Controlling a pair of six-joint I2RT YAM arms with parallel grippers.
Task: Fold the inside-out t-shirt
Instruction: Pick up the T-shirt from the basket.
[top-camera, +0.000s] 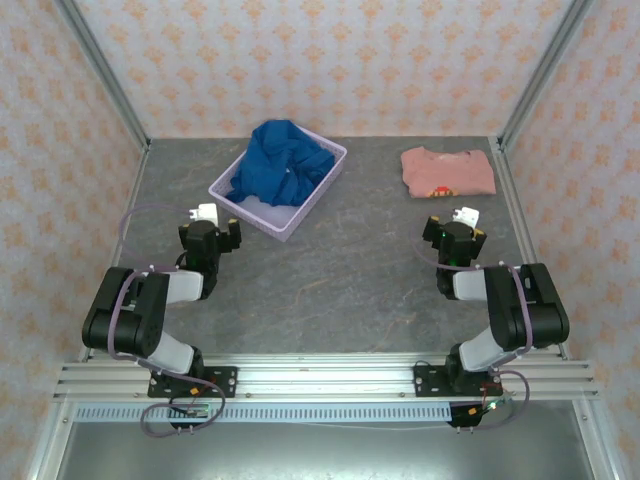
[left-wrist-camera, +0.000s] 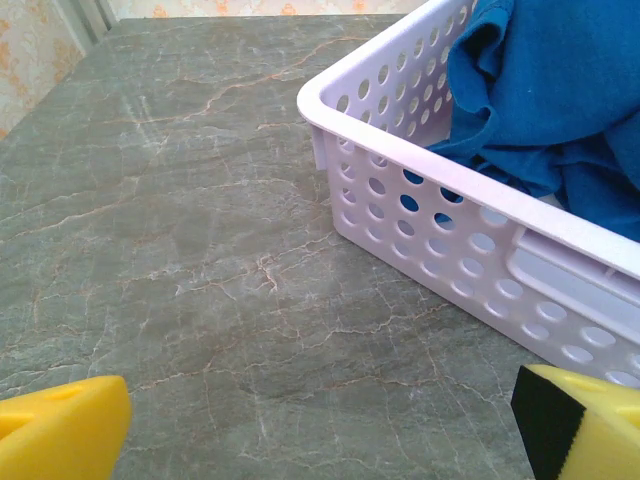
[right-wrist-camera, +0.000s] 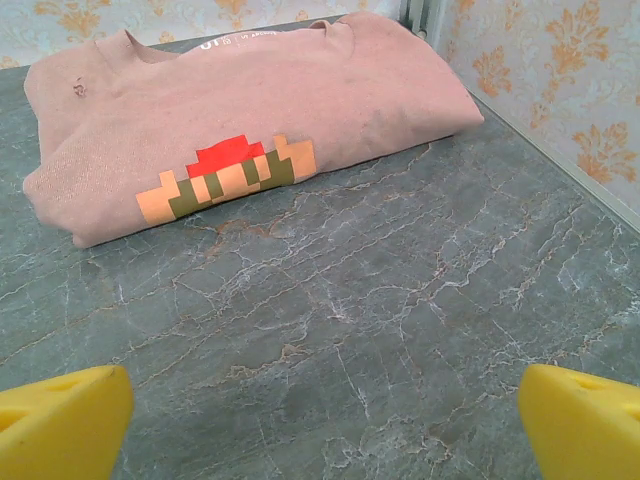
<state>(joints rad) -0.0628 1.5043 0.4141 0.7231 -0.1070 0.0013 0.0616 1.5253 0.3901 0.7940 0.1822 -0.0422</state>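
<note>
- The inside-out t-shirt (top-camera: 283, 160) lies bunched in a blue heap inside a pale perforated basket (top-camera: 322, 192) at the far left-centre of the table (top-camera: 340, 270).
- The left gripper (top-camera: 215, 222) sits just near of the basket's near-left corner, jaws spread wide and holding nothing.
- From the left wrist, the yellow fingertips (left-wrist-camera: 60, 430) frame bare tabletop; the basket (left-wrist-camera: 420, 158) stands ahead to the right, with the t-shirt (left-wrist-camera: 560, 90) spilling up to its rim, apart from the gripper (left-wrist-camera: 320, 440).
- Any print on the shirt is probably buried in the folds; I cannot make one out.
- The right gripper (top-camera: 457, 225) is well apart from the t-shirt, at the right side, jaws also wide and holding nothing.
- Just beyond it lies a folded salmon-pink shirt (top-camera: 448, 171), its pixel-style graphic facing up (right-wrist-camera: 240, 110), clear of the gripper (right-wrist-camera: 320, 430).
</note>
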